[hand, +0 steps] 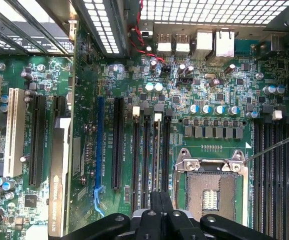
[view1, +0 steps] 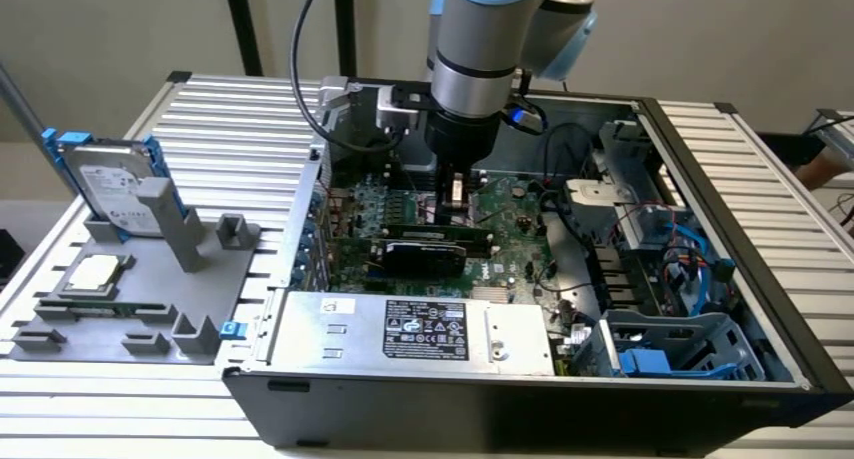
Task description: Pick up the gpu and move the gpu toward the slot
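Hovering over the motherboard (view1: 514,214) inside the case (view1: 747,309), the jaws are sitting fully closed and empty, near the gpu (view1: 430,247) and the slot (hand: 100,145).

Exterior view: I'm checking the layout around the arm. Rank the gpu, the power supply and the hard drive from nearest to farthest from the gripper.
1. gpu: on the motherboard, just below the gripper.
2. power supply: silver box along the case's front edge.
3. hard drive: upright in the grey holder outside the case, at the exterior view's left.
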Robot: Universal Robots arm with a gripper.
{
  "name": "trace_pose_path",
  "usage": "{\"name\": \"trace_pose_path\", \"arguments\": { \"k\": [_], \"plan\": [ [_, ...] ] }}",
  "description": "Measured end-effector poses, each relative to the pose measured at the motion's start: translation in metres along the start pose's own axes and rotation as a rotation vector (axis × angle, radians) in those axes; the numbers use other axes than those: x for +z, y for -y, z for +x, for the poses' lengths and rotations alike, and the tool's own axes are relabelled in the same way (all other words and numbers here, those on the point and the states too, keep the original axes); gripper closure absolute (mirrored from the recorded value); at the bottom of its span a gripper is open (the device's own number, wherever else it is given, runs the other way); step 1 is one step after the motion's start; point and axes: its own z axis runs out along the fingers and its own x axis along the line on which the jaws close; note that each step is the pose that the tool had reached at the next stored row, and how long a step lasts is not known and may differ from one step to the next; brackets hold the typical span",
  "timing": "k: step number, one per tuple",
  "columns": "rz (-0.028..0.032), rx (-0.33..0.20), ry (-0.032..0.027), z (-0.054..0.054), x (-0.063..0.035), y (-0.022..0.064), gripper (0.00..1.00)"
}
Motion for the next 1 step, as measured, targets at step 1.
{"name": "trace_pose_path", "arguments": {
  "k": [1],
  "plan": [
    [0.0, 0.0, 0.0, 0.0, 0.0, 0.0, 0.89]
  ]
}}
